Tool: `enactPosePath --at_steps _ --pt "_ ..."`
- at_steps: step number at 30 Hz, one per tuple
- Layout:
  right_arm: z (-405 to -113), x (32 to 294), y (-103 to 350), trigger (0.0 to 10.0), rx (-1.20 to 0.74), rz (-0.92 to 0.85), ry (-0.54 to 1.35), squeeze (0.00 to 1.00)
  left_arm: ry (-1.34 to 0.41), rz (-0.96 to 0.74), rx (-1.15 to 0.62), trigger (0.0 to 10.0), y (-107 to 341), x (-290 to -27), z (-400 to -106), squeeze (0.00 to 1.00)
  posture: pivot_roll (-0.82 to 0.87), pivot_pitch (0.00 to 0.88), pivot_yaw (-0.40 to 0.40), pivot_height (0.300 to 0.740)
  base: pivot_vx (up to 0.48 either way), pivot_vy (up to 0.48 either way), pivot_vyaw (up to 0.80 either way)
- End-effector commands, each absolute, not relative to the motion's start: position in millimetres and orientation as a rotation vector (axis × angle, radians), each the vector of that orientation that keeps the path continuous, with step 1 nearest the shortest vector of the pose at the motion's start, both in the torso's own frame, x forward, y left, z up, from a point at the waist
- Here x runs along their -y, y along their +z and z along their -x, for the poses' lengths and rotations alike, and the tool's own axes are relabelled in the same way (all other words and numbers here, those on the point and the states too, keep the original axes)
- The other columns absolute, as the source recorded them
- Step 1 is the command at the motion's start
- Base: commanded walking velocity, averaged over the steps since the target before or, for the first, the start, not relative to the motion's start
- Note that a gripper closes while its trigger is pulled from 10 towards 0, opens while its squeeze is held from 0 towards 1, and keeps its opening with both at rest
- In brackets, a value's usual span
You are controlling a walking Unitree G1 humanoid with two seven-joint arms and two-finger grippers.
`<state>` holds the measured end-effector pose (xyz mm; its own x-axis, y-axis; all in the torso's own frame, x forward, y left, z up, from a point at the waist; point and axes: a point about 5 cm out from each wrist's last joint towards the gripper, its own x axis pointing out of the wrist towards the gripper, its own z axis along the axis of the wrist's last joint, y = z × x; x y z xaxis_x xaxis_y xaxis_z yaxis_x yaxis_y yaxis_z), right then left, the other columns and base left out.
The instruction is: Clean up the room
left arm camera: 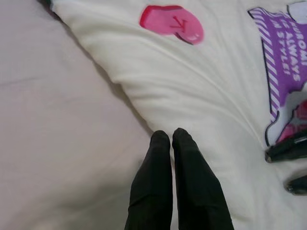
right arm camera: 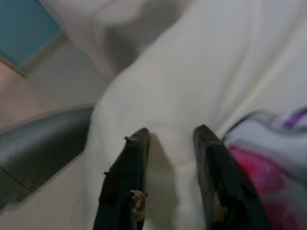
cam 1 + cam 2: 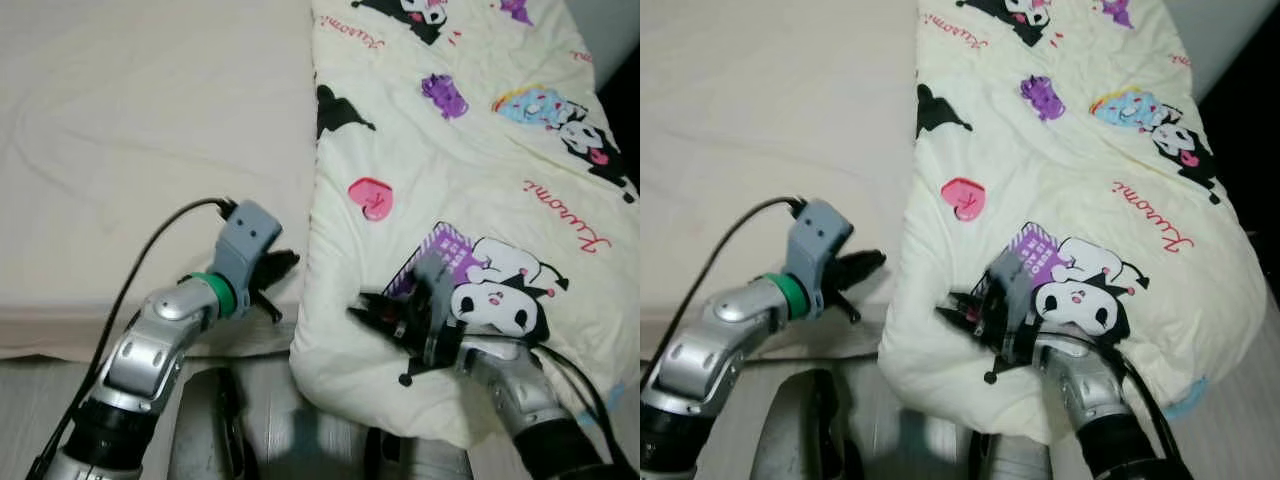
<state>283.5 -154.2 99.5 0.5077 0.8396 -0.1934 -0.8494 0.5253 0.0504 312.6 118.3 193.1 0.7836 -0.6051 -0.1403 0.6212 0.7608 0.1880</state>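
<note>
A cream quilt (image 3: 470,180) printed with cartoon figures and a pink heart (image 3: 371,197) covers the right half of the bed, and its near corner hangs over the front edge. My left gripper (image 3: 285,263) is shut, its tips (image 1: 171,136) hovering above the quilt's left edge over the bare sheet, with nothing visibly held. My right gripper (image 3: 366,311) is moving fast above the quilt's near corner beside the purple print (image 3: 1035,250). It is open, with nothing between its two fingers (image 2: 129,177).
The bare cream sheet (image 3: 140,130) covers the left half of the bed. The mattress's front edge (image 3: 60,335) runs just under my left arm. A black cable (image 3: 150,250) loops from the left wrist. Grey floor (image 3: 30,400) lies below, and a dark gap (image 3: 1250,130) runs along the bed's right side.
</note>
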Motion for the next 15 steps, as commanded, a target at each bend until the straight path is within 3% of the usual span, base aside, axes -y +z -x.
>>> enactPosePath --at_steps 1,3,5,7,10,11,13,15 --pt "-247 158 76 10.0 -0.311 0.091 1.101 0.00 -0.688 -0.205 -0.086 10.0 190 -115 -310 0.00 -0.02 0.312 0.045 0.555 0.000 0.000 0.00" --pt "-220 163 75 10.0 -0.352 0.102 1.152 0.00 -0.692 -0.174 -0.071 10.0 193 -111 -312 0.00 -0.02 0.312 0.045 0.555 0.000 0.000 0.00" --pt "-214 164 79 10.0 -0.345 0.101 1.164 0.00 -0.687 -0.153 -0.062 10.0 195 -109 -313 0.00 -0.02 0.312 0.045 0.555 0.000 0.000 0.00" --pt "-212 164 85 10.0 -0.329 0.096 1.169 0.00 -0.676 -0.137 -0.048 10.0 196 -108 -315 0.00 -0.07 0.304 0.044 0.555 0.000 0.000 0.00" --pt "-227 157 128 10.0 -0.082 0.137 1.061 0.00 -0.595 -0.038 0.013 10.0 208 -107 -322 0.00 -0.08 0.282 0.031 0.555 0.000 0.000 0.00" --pt "-227 157 128 10.0 -0.082 0.137 1.061 0.00 -0.595 -0.038 0.013 10.0 208 -107 -322 0.00 -0.08 0.282 0.031 0.555 0.000 0.000 0.00" --pt "-260 157 186 10.0 0.252 0.199 0.705 0.00 -0.497 0.036 0.084 10.0 222 -108 -328 0.00 -0.08 0.264 0.030 0.555 0.000 0.000 0.00" --pt "-272 162 223 10.0 0.442 0.142 0.447 0.00 -0.398 0.045 0.178 10.0 236 -113 -331 0.00 -0.08 0.253 0.023 0.555 0.000 0.000 0.00"
